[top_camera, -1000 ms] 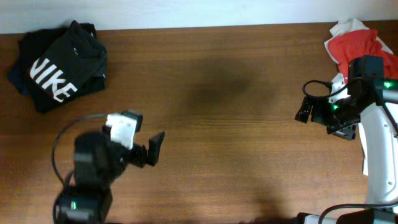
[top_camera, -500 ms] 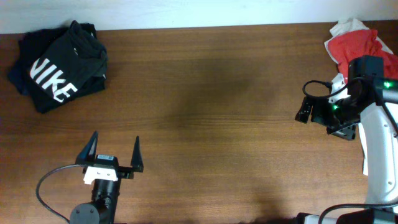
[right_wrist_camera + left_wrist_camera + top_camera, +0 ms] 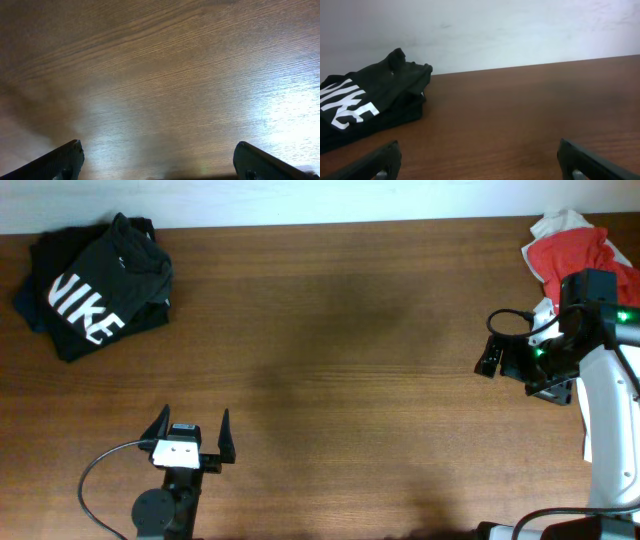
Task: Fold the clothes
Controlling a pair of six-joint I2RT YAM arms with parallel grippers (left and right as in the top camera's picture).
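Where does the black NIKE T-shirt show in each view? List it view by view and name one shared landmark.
Overhead: the NIKE T-shirt lies bunched at the top left corner of the table.
Left wrist: at the left edge of the picture, on the wood in front of the white wall.
Right wrist: not in it; only bare wood shows.
Shared landmark: the brown wood-grain table, seen in all three views.

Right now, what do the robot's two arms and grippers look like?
The left gripper has pointed black fingers on a white wrist block, a round black joint behind, and a thin black cable looping out. The right arm is a white link with a black wrist housing, green lights and a black cable loop. The right gripper has black fingers too.
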